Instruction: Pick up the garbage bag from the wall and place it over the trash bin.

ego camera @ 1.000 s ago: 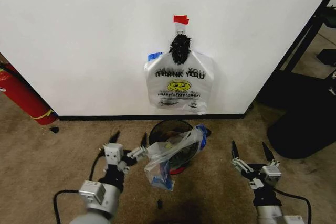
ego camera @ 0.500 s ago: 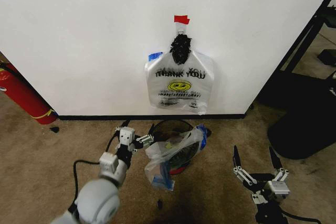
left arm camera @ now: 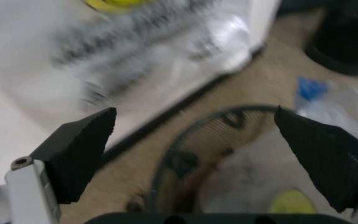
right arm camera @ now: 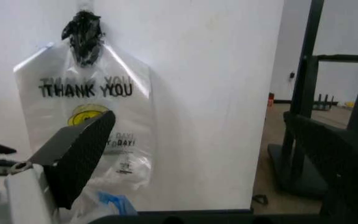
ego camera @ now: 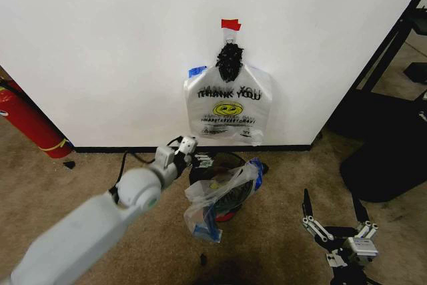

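Note:
The trash bin [ego camera: 230, 161], black mesh with a red base, stands on the carpet below the white wall [ego camera: 100, 45]. The see-through crinkly garbage bag [ego camera: 217, 198] with blue patches lies draped across the bin's front rim and hangs down to the floor. My left gripper [ego camera: 197, 157] is open and empty at the bin's far-left rim. In the left wrist view, the left gripper [left arm camera: 195, 112] hangs over the bin's rim [left arm camera: 166, 154], with the garbage bag [left arm camera: 328, 102] off to one side. My right gripper [ego camera: 330, 197] is open, right of the bin. The right gripper [right arm camera: 199, 115] faces the wall.
A white "THANK YOU" smiley bag [ego camera: 228, 108] hangs on the wall under red tape [ego camera: 230, 25]. A red fire extinguisher [ego camera: 27, 121] leans at the left. A black rack [ego camera: 400, 38] and a dark round base [ego camera: 387, 158] stand at the right.
My left arm has reached forward from beside the garbage bag to the bin's far-left rim near the wall. My right gripper has risen and drawn back. The garbage bag has not moved.

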You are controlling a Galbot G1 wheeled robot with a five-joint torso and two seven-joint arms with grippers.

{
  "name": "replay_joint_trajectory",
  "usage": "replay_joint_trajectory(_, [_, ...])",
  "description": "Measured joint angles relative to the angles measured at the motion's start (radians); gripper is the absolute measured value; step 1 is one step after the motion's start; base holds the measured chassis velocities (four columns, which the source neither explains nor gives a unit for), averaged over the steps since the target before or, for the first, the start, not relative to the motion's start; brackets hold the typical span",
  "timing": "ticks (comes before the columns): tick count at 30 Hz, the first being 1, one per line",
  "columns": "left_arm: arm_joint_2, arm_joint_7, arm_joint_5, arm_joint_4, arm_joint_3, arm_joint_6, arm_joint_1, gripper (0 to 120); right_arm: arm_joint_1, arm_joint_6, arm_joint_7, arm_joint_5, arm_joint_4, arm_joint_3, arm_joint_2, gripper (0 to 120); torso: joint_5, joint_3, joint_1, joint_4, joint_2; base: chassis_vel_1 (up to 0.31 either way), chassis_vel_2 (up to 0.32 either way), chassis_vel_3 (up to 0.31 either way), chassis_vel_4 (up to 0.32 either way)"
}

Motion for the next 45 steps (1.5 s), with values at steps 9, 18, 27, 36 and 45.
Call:
replay_joint_trajectory(9, [-0.046,0.143,-0.015,0.187,0.069,0.042,-0.12,100,-0.002,-0.01,0.0,0.0,0.007,0.009,0.006,100,-0.0003,0.0,0.0,0.0002,0.0,0.0,0.0,0.0,0.0])
replay_joint_trajectory(18, [-0.076,0.32,0.077,0.306,0.104,0.059,-0.183,98,0.01,-0.05,0.0,0.031,0.043,-0.001,0.004,100,-0.0001,0.0,0.0,0.0004,0.0,0.0,0.0,0.0,0.0])
replay_joint_trajectory(27, [-0.111,0.366,0.117,0.432,0.116,0.019,-0.213,77,0.025,-0.075,0.004,0.042,0.048,0.009,-0.012,100,-0.0001,0.0,0.0,0.0001,0.0,0.0,0.0,0.0,0.0])
replay_joint_trajectory(36, [-0.108,0.382,0.117,0.44,0.131,0.029,-0.217,48,0.08,-0.142,0.019,0.058,0.062,0.021,-0.02,100,-0.0002,0.0,0.0,0.0003,0.0,0.0,0.0,0.0,0.0])
replay_joint_trajectory(45, [-0.108,0.387,0.074,0.439,0.14,0.08,-0.225,14,0.09,-0.158,0.019,0.055,0.067,0.017,-0.02,100,-0.0002,0.0,0.0,0.0002,0.0,0.0,0.0,0.0,0.0])
